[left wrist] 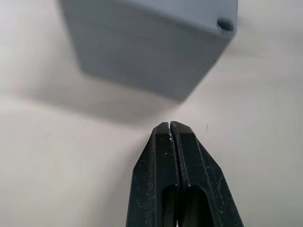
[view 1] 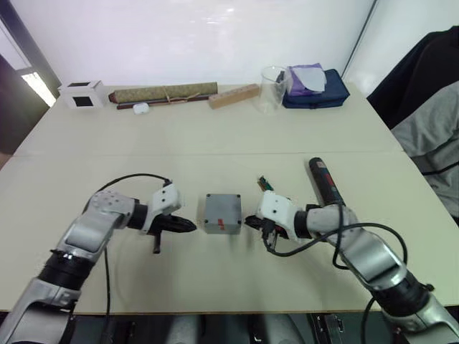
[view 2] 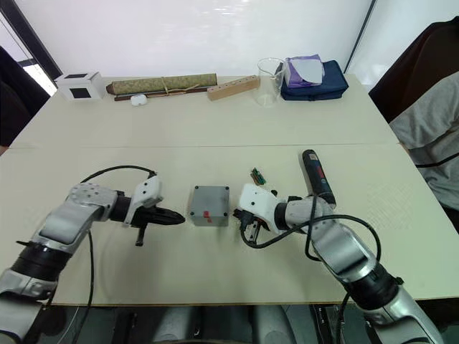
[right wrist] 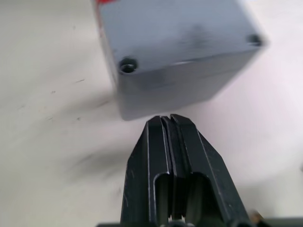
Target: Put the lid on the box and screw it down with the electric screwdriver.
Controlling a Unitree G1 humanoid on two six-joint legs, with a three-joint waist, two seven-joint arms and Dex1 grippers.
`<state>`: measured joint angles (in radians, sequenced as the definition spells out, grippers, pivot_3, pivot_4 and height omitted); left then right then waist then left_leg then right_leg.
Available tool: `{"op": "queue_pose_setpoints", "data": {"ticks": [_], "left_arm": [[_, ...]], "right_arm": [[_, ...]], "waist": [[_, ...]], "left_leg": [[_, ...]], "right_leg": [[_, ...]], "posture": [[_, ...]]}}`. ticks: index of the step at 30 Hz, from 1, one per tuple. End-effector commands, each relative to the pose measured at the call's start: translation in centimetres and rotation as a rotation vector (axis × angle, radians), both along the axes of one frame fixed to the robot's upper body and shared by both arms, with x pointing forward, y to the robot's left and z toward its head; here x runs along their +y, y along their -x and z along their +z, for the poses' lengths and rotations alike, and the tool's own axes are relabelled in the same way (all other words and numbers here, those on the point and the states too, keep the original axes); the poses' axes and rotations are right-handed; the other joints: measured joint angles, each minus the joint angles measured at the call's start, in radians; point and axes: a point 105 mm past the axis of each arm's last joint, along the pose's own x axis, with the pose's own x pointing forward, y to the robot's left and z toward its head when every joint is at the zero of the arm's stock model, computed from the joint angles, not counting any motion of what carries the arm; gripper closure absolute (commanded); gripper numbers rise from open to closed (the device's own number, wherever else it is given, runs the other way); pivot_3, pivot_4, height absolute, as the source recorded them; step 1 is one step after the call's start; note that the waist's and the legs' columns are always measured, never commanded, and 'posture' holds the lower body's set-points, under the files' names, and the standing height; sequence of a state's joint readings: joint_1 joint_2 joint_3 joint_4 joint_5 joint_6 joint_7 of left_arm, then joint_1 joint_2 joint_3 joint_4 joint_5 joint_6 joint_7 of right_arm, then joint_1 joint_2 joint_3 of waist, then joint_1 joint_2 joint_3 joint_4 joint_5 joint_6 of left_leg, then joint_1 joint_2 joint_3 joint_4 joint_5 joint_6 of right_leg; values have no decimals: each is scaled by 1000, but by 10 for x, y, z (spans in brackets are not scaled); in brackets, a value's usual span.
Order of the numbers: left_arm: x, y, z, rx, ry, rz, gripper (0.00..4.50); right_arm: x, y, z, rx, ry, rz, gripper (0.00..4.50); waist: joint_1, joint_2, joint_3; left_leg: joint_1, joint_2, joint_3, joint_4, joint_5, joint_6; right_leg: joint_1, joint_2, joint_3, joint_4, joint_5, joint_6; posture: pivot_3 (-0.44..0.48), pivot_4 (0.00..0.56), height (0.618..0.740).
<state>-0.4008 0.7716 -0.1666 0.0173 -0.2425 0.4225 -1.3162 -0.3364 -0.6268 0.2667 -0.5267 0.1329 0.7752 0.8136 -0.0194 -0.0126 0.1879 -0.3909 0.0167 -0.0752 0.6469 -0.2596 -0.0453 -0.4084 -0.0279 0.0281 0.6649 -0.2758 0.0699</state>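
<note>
Box [view 1: 222,213] sat on the table [view 1: 215,136] between both grippers, lid [right wrist: 180,28] already on top, corner screw holes visible. Left gripper [view 1: 188,226] pointed at the box's left side, fingers pressed together, empty, just short of it. Right gripper [view 1: 249,223] did the same from the right, closed on nothing. Electric screwdriver [view 1: 324,180] lay on the table behind the right arm, apart from the box.

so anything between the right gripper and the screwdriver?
Nothing visible. The electric screwdriver lies on bare table just beyond the right gripper, which points at the box with jaws shut. A small green part sits off to the side.
</note>
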Motion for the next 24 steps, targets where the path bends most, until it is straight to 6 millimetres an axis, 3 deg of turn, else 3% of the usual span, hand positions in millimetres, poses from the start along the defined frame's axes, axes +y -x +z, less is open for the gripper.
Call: {"op": "queue_pose_setpoints", "data": {"ticks": [1, 3, 6, 9, 14, 24], "left_arm": [[-1, 1, 37, -106, 74, -26, 4500], [-8, 3, 58, -135, 143, -32, 4500], [-14, 7, 70, -148, 178, -51, 4500], [-28, 11, 85, -181, 224, -106, 4500], [-47, 14, 102, -218, 272, -163, 4500], [-48, 10, 99, -228, 251, -164, 4500]], "right_arm": [[-13, 2, 40, -85, -131, -97, 3106], [-27, 4, 46, -72, -184, -190, 2285], [-36, 9, 46, -35, -228, -258, 1044], [-47, 9, 28, 34, -262, -373, 39], [-56, 7, 0, 86, -267, -485, 39], [-59, -2, -11, 84, -285, -538, 39]], "waist": [[2, 0, 0], [7, 0, 0], [8, 0, 0], [2, 0, 0], [-1, 0, 1], [0, 1, 1]], "left_leg": [[0, 0, 0, 0, 0, 0], [0, 0, 0, 0, 0, 0], [-1, 0, -1, 0, 0, 0], [-1, 0, 0, 0, 0, 0], [0, 0, 0, 0, 0, 0], [0, 0, 0, -1, 0, 0]], "right_leg": [[0, 0, 0, 0, 0, 0], [0, 0, 0, 0, 0, 0], [1, -1, -2, -1, 0, 0], [1, -1, -1, -1, 0, 0], [1, 0, -1, -1, 0, 0], [0, 0, 0, -1, 0, 0]], "posture": [[0, 150, 736], [0, 150, 736], [0, 150, 736], [0, 150, 736], [0, 150, 736], [0, 150, 736]]}}
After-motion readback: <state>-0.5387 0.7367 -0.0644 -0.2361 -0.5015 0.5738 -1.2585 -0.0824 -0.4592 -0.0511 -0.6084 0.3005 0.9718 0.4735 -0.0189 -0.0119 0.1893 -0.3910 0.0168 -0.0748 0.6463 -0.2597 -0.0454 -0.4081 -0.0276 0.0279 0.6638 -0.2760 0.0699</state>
